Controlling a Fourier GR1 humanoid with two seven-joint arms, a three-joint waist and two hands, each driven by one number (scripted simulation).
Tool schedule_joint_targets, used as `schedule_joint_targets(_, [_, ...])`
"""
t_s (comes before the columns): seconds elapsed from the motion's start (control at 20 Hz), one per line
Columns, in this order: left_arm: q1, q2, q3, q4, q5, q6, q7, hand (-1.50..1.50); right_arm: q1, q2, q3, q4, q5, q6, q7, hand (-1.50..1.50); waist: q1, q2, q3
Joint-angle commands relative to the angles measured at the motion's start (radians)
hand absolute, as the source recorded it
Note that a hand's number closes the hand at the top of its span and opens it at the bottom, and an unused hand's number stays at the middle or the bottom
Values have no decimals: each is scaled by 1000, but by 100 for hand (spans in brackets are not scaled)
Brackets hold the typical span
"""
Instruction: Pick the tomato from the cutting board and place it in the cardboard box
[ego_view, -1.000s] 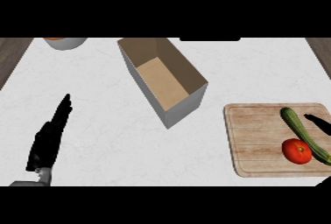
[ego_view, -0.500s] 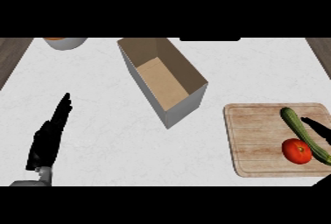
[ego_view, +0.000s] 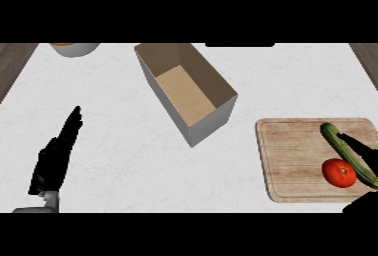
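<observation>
- Right hand (ego_view: 364, 152): only part in view, at the 4 o'clock edge. One dark finger lies straight across the cucumber (ego_view: 336, 137), and a dark mass sits at the frame's lower right corner. It looks open with nothing in it.
- Change: over the last second that finger has slid down the board's right side from about 3 o'clock toward the tomato. The corner mass has grown a little.
- Tomato (ego_view: 339, 173): on the board (ego_view: 295, 160) at its lower right, touching or just beside the cucumber's left flank. It is fully uncovered, has not moved and is not gripped. The finger is just at its 1 o'clock.
- Meaning: reach phase, hand closing in, grasp not yet made. Lift and carry are still to do.
- Risk, as a judgement: the cucumber is tight against the tomato, so closing the hand could nudge it.
- Box (ego_view: 210, 75): open-topped with nothing seen inside, at 10 o'clock from the tomato and well apart from it, on the counter (ego_view: 133, 165).
- Left hand (ego_view: 53, 160): at 8 o'clock, flat and straight, resting, same as before.
- Bowl (ego_view: 74, 48): at 11 o'clock, cut off by the top edge, not involved.
</observation>
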Motion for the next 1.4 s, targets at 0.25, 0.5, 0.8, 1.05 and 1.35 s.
schedule_joint_targets(0.25, [5, -67, 7, -8, -63, -1, -2, 0, -48, 93, -7, 47, 95, 8, -2, -150, 1, 0, 0])
schedule_joint_targets(0.5, [17, -65, 46, -37, -48, -35, 9, 0, -6, 109, 7, 55, 153, 13, -49, -150, 0, 0, 0])
schedule_joint_targets(0.8, [10, -33, 96, 19, -27, -97, -48, 0, -23, 160, -5, 104, 150, 10, -76, 150, 1, 0, 0])
schedule_joint_targets(1.05, [11, -22, 107, -42, -27, -103, 10, 0, -20, 101, -12, 143, 305, -194, -194, 150, 4, 0, 1])
schedule_joint_targets(1.35, [17, -83, 69, -47, -80, -68, 19, 0, -75, 134, -12, 168, 364, -272, -224, 150, 2, 0, 0])
